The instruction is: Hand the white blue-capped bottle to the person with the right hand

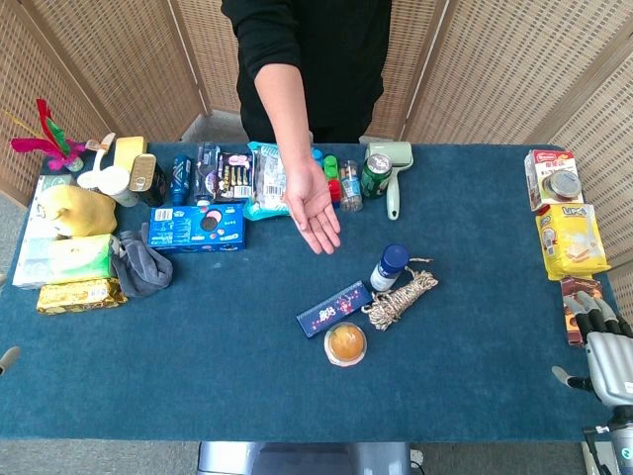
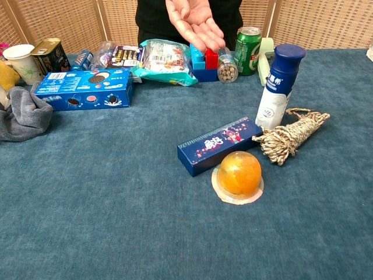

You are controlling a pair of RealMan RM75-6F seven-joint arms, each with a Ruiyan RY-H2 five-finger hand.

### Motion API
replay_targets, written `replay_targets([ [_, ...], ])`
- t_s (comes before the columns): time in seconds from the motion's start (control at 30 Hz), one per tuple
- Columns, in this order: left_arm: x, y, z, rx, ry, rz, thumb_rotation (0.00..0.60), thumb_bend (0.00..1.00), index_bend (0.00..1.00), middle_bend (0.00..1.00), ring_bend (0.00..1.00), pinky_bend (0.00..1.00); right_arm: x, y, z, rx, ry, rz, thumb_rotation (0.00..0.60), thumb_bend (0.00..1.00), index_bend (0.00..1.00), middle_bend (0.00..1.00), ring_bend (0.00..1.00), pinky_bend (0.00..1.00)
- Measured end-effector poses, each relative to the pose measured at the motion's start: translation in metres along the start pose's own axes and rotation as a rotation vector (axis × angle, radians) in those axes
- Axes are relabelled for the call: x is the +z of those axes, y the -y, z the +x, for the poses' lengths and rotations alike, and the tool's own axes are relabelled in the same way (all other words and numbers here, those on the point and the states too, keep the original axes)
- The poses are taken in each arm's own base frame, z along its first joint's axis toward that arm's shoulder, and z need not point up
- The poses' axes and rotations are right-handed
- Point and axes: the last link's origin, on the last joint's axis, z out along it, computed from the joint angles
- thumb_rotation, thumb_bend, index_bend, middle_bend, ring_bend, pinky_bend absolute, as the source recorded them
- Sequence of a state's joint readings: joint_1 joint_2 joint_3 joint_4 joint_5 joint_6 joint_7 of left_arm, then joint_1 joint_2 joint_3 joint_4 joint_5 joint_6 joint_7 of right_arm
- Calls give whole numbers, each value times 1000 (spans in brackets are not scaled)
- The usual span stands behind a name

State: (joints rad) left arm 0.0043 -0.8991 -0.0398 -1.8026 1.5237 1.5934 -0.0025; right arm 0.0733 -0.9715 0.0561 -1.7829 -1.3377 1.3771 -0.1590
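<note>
Head view: the white blue-capped bottle (image 1: 389, 267) stands upright near the middle of the blue table (image 1: 198, 376), just beside a coil of twine (image 1: 401, 297) on its right and the end of a long dark blue box (image 1: 333, 308) on its left; an orange jelly cup (image 1: 345, 343) sits just in front of the box. The person's hand (image 1: 313, 206) is held out palm up over the table, behind and to the left of the bottle, apart from it. The right hand (image 1: 605, 346) is at the table's right edge, well apart from the bottle, fingers apart and holding nothing; bare cloth lies between it and the bottle. Snack packs line that right edge behind the hand, a yellow bag (image 1: 571, 239) among them. Only a small tip shows at the left edge, so the left hand's fingers cannot be judged. The far edge and left edge are crowded: a blue cookie box (image 1: 196, 228), a green can (image 1: 375, 175), a lint roller (image 1: 392, 170) and a grey cloth (image 1: 141, 263). The strip along the table's near edge is bare cloth. Chest view: the bottle (image 2: 278, 87) stands upright, touching the twine (image 2: 289, 135) at its base, with the dark blue box (image 2: 220, 145) just to its left and the jelly cup (image 2: 239, 177) nearer the camera. The person's open palm (image 2: 195, 20) hangs above the far row. Neither robot hand shows here.
</note>
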Motion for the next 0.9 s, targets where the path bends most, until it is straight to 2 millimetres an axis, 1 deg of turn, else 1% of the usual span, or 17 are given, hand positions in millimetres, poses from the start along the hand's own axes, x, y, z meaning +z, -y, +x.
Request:
replay_targets([
  [0.3, -1, -1, -1, 3, 3, -5, 600, 199, 54, 56, 75, 91, 4, 0, -2, 22, 7, 12, 600, 35, 0, 0, 51, 130],
  [0.5, 0, -2, -2, 8, 8, -5, 600, 199, 53, 56, 76, 91, 13, 3, -4, 133, 16, 56, 600, 21, 0, 0, 52, 120],
  [0.63, 1, -1, -3, 9, 9, 4, 600, 199, 54, 56, 75, 91, 26, 6, -11, 234, 45, 99, 600, 21, 0, 12, 66, 120],
  [0.73, 2, -2, -3, 9, 6, 7, 600, 200, 53, 56, 76, 91, 41, 11, -17, 326, 79, 138, 600, 21, 0, 23, 78, 120],
  [0.9, 5, -1, -5, 16, 13, 20, 600, 199, 53, 57, 75, 91, 76, 28, -32, 511, 144, 199, 600, 22, 0, 25, 79, 120],
])
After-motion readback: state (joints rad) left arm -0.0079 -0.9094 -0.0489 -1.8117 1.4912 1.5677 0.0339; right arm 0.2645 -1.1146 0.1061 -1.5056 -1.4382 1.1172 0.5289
